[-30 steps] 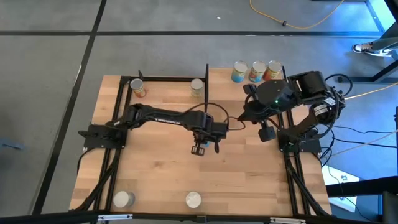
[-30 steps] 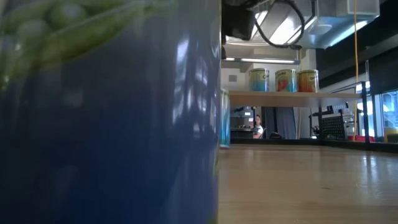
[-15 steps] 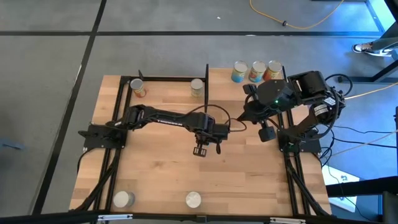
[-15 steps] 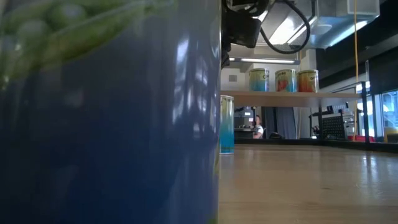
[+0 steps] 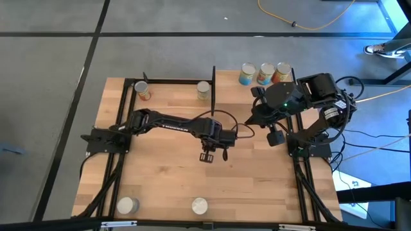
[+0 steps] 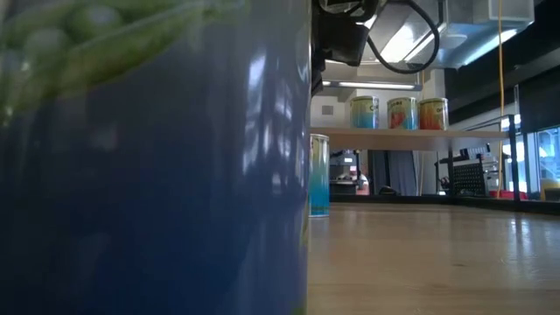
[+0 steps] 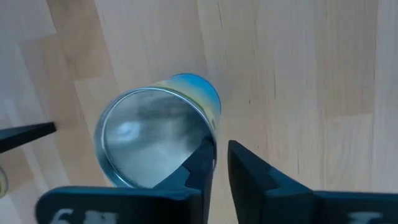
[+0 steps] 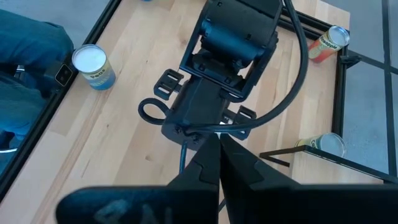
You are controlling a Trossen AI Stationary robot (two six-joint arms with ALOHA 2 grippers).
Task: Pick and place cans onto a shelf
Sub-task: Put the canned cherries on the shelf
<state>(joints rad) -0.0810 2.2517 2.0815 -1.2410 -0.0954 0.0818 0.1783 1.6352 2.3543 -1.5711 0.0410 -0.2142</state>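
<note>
Three cans [image 5: 264, 74] stand on the shelf [image 6: 411, 136], several wait on the worktop [image 5: 160, 179], and my left gripper [image 5: 206, 156] hangs narrowly parted over a blue can [image 7: 155, 137], holding nothing.

This is a robotics lab or test workspace, not a home. A light-wood table [image 5: 160, 186] carries black metal framing [image 5: 122, 96] to which the two dark robot arms are bolted, and it stands on a bare grey concrete floor [image 5: 51, 58] crossed by dark seams. A yellow cable [image 5: 308, 25] loops over that floor, and more wiring [image 5: 359, 138] bundles beside the right arm's base. The low view looks into a dim open hall with ceiling light panels [image 6: 398, 39] and equipment racks [image 6: 468, 179].
</note>
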